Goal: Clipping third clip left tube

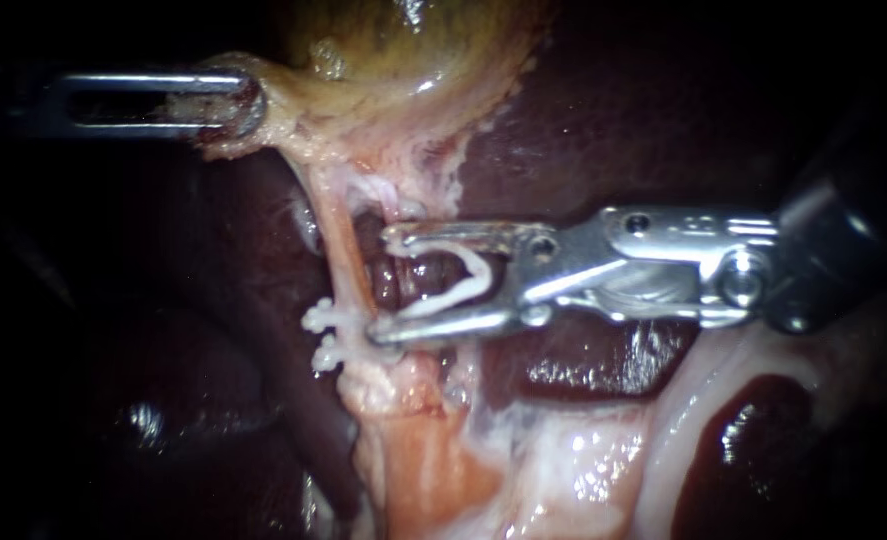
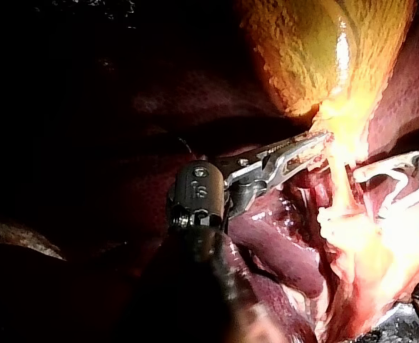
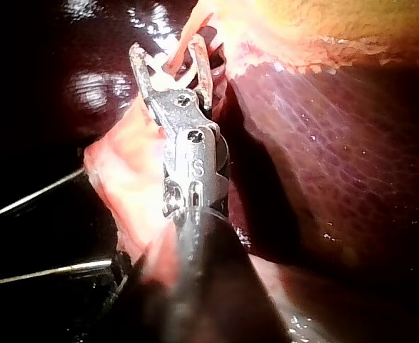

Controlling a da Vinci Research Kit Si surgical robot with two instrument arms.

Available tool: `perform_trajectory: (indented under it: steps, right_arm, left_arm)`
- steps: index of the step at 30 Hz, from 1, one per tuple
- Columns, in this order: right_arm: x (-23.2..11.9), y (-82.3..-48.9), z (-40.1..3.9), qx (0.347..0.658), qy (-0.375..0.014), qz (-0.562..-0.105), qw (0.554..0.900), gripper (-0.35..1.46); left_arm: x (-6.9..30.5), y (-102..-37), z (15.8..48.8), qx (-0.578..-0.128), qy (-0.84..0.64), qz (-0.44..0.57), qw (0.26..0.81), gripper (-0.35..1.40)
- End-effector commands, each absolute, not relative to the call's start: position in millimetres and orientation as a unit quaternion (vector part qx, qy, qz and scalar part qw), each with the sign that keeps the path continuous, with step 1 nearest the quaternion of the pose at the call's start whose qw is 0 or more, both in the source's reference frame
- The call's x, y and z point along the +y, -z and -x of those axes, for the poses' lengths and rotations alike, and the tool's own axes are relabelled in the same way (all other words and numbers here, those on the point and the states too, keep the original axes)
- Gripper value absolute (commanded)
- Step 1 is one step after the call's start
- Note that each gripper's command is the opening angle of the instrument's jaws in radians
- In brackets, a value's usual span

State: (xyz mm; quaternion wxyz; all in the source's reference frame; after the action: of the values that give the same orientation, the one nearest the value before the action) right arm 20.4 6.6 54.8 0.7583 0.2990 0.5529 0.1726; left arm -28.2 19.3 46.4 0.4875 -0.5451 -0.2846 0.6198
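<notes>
Nearest you, at the lower end of the left tube (image 1: pixel 341 255), a wet pale sheet of tissue (image 1: pixel 563 460) spreads out, and the tube runs down into it. Just above that, two white clips (image 1: pixel 323 320) already sit on the tube, one close over the other. Their ends stick out on the side away from your right instrument (image 1: pixel 384 286).

That instrument reaches the tube from the side. Its jaws stand wide apart with a loaded clip (image 1: pixel 478 272) seated between them, one leg along each jaw. The lower jaw's tip lies against the tube level with the two clips, and the upper tip stands just beside the tube, higher along it. From the endoscope you cannot tell whether the tube is truly inside the jaws. In the right wrist view a pale strand shows in the gap at the tips.

Further back, the tube's upper end widens into the gallbladder (image 1: pixel 403 50). There your left instrument (image 1: pixel 235 100) has its jaws clamped on the gallbladder at its pale neck, well apart from the right instrument. Dark liver (image 1: pixel 613 130) lies behind the tube on both sides.
</notes>
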Motion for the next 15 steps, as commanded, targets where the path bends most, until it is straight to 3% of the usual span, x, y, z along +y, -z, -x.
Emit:
perform_trajectory:
  steps: [1,8,15]
  right_arm:
    - [6.6,-55.6,-20.7,0.550,-0.177,-0.304,0.757,0.50]
    - [6.7,-60.4,-21.3,0.544,-0.191,-0.312,0.755,0.50]
    - [7.1,-61.2,-23.8,0.558,-0.200,-0.329,0.735,0.50]
  left_arm:
    - [19.3,-46.3,28.2,-0.286,-0.620,0.545,0.487,-0.35]
    - [19.1,-46.0,28.3,-0.286,-0.620,0.545,0.486,-0.35]
    - [19.2,-46.0,28.5,-0.286,-0.620,0.545,0.486,-0.35]
